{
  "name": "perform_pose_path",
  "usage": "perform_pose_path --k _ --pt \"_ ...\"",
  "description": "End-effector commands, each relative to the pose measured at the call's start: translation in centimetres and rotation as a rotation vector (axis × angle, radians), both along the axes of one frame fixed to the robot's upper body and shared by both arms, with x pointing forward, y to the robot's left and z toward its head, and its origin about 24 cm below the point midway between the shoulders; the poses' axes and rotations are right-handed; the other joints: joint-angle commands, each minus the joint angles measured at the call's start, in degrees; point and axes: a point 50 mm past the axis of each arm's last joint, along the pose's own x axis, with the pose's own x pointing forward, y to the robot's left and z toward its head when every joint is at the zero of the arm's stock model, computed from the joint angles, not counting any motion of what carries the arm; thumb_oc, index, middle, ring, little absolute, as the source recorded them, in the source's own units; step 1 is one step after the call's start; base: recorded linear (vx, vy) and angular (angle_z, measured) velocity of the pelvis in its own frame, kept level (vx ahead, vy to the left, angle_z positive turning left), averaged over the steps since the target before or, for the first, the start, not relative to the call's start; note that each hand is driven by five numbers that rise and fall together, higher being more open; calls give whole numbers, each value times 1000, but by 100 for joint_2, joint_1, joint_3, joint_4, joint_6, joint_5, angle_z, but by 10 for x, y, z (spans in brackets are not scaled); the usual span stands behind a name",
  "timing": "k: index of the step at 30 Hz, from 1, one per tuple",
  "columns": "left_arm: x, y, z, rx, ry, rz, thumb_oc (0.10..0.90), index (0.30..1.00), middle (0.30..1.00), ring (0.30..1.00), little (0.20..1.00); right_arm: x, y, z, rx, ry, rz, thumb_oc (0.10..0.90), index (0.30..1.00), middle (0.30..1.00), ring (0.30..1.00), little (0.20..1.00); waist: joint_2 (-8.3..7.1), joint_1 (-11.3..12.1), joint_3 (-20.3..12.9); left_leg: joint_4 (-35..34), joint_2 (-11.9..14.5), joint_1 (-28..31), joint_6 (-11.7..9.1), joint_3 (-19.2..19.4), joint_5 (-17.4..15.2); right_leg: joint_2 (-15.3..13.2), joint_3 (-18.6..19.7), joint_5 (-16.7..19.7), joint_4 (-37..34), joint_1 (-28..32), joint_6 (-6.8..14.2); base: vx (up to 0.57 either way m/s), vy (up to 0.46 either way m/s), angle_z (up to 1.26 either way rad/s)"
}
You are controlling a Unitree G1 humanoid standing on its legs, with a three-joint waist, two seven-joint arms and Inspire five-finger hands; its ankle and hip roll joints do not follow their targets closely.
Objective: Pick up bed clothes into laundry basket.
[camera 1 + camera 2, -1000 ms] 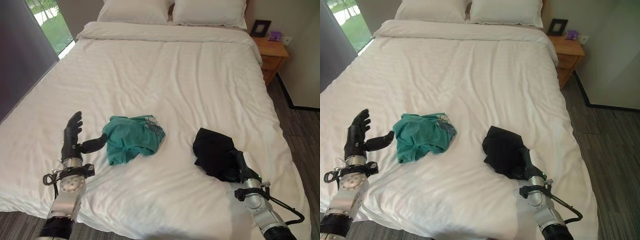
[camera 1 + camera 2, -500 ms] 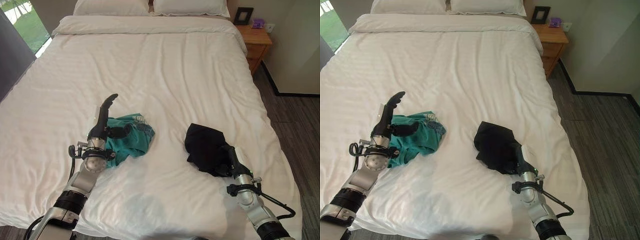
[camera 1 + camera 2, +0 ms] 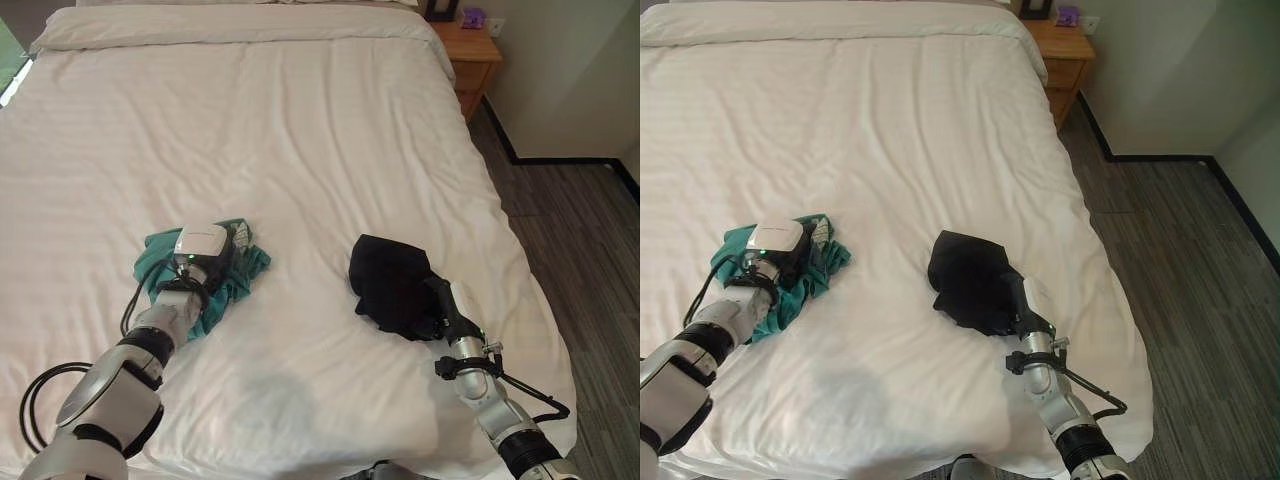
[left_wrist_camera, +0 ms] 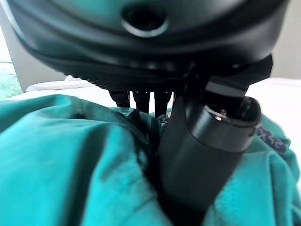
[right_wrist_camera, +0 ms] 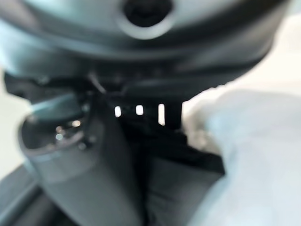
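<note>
A crumpled teal garment (image 3: 240, 272) lies on the white bed (image 3: 300, 130) toward its near left. My left hand (image 3: 212, 262) rests palm-down on top of it. In the left wrist view its thumb (image 4: 202, 150) and fingers dig into the teal cloth (image 4: 70, 169). A black garment (image 3: 388, 283) lies bunched to the near right. My right hand (image 3: 443, 308) sits at its near edge. The right wrist view shows that hand's thumb (image 5: 80, 160) and fingers closed with black cloth (image 5: 174, 174) between them.
The bed's right edge drops to a dark wood floor (image 3: 570, 230). A wooden nightstand (image 3: 478, 55) stands at the far right corner against a light wall. The wide upper part of the sheet is lightly creased.
The camera has swung to the right. My left hand, raised and open beside the teal garment before, has come down onto it and is starting to close. The right hand has stayed on the black garment.
</note>
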Motion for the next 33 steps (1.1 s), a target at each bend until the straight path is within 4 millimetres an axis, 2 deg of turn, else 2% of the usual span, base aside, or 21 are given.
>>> perform_pose_path --k 1,4,6,8,10,11,12,13,14,15,17,19,20,22,25,26,27,28,29,31,33 --pt "12 37 49 67 -82 166 400 300 300 300 300 -57 -40 -55 -144 359 -41 400 300 300 300 300 136 -67 577 8 293 219 -187 -191 -194 -375 -115 -111 26 25 765 -7 -22 -12" --pt "16 37 79 -33 -211 129 400 300 300 300 300 -48 -38 -33 -174 273 22 400 300 300 300 300 150 34 597 8 368 454 -217 -160 -254 -360 -155 -213 26 261 766 -6 -57 -15" --pt "21 10 106 -119 -356 -11 400 300 300 300 300 -39 -36 -16 -200 200 50 400 300 300 300 300 153 141 573 8 385 570 -219 -213 -259 -363 -247 -274 26 452 735 -22 -112 -6" --pt "3 -12 138 -230 -531 -192 400 300 300 300 300 -28 -47 17 -220 80 46 400 300 300 300 300 158 276 517 8 408 648 -234 -313 -205 -377 -388 -317 26 647 689 -18 -124 15" --pt "-10 -13 138 -262 -565 -239 400 300 300 300 300 -23 -47 31 -226 30 57 400 300 300 300 300 173 343 469 8 411 684 -235 -353 -194 -373 -446 -355 26 739 674 17 -63 23" --pt "-25 -6 141 -308 -633 -251 400 300 300 300 300 -5 -45 67 -274 -97 90 400 300 300 300 300 183 548 382 8 415 777 -235 -425 -236 -355 -522 -465 26 913 656 -32 -54 18" --pt "-37 2 145 -345 -683 -239 400 300 300 300 300 5 -41 88 -300 -165 113 400 300 300 300 300 214 629 342 8 377 791 -216 -500 -183 -357 -554 -443 26 965 631 -14 -61 18" --pt "-43 3 149 -385 -728 -252 400 300 300 300 300 13 -40 105 -313 -224 119 400 300 300 300 300 220 747 311 8 356 845 -204 -551 -208 -362 -582 -481 26 1037 630 -59 -26 23" --pt "-45 5 149 -386 -730 -246 400 300 300 300 300 14 -39 106 -315 -226 125 400 300 300 300 300 227 709 326 8 348 822 -200 -557 -158 -369 -583 -439 26 1018 621 -89 -26 20" --pt "-57 5 157 -478 -813 -277 400 300 300 300 300 29 -32 154 -347 -392 138 400 300 300 300 300 211 944 284 28 259 903 -158 -604 -117 -407 -695 -477 26 1169 589 -135 -18 30" --pt "-66 2 173 -557 -895 -334 400 300 300 300 300 35 -26 196 -348 -541 141 400 300 300 300 300 100 1086 292 507 179 915 -169 -588 -363 -521 -851 -469 26 1237 525 -257 -24 47" --pt "-77 8 188 -596 -981 -349 400 300 300 300 300 33 -23 232 -344 -679 136 400 300 300 300 300 -2 1212 291 1218 67 929 -231 -933 -712 -625 -992 -356 26 1198 439 -265 12 59" --pt "-77 8 188 -596 -982 -348 400 300 300 300 300 33 -22 233 -344 -680 137 400 300 300 300 300 -14 1173 297 1246 45 880 -223 -964 -681 -648 -1018 -322 26 1181 435 -139 36 37" --pt "-91 18 185 -629 -1037 -323 400 300 300 300 300 23 -25 259 -384 -789 111 400 300 300 300 300 -128 1196 180 1978 -126 1284 -366 -1709 -785 -690 -1131 -68 26 1080 415 -246 99 35" --pt "-102 23 172 -672 -1038 -304 400 300 300 300 300 13 -36 270 -414 -832 59 400 300 300 300 300 -112 996 25 1748 -13 1834 -357 -2122 -972 -706 -1134 176 31 798 554 -371 278 39" --pt "-105 24 167 -692 -1032 -300 400 300 300 300 300 9 -42 271 -425 -835 33 400 300 300 300 300 -83 907 -11 1410 17 2068 -278 -2207 -1207 -732 -1133 230 38 655 618 -209 199 28" --pt "-105 23 166 -694 -1029 -301 400 300 300 300 300 8 -42 270 -427 -833 33 400 300 300 300 300 -63 915 -25 1366 29 2100 -263 -2197 -1209 -723 -1133 227 38 661 632 -324 276 25" --pt "-107 19 161 -698 -1008 -316 400 300 300 300 300 2 -51 269 -444 -833 -9 400 300 300 300 300 -81 777 -75 791 -29 2334 -58 -1952 -1662 -879 -1198 367 87 509 731 -330 263 18" --pt "-107 17 160 -704 -994 -324 400 300 300 300 300 1 -56 265 -454 -821 -34 400 300 300 300 300 -96 699 -56 469 -34 2429 1 -1858 -1716 -966 -1239 461 117 377 826 -338 265 20" --pt "-107 14 158 -709 -977 -336 400 300 300 300 300 -5 -64 256 -439 -803 -77 400 300 300 300 300 -165 676 9 8 -183 2655 99 -1695 -1590 -1163 -1313 765 127 216 970 -336 203 -1" --pt "-105 12 154 -722 -949 -336 400 300 300 300 300 -7 -65 252 -458 -788 -87 400 300 300 300 300 -124 677 171 20 -285 2577 233 -1614 -1501 -1154 -1301 762 235 156 974 -545 230 -18"
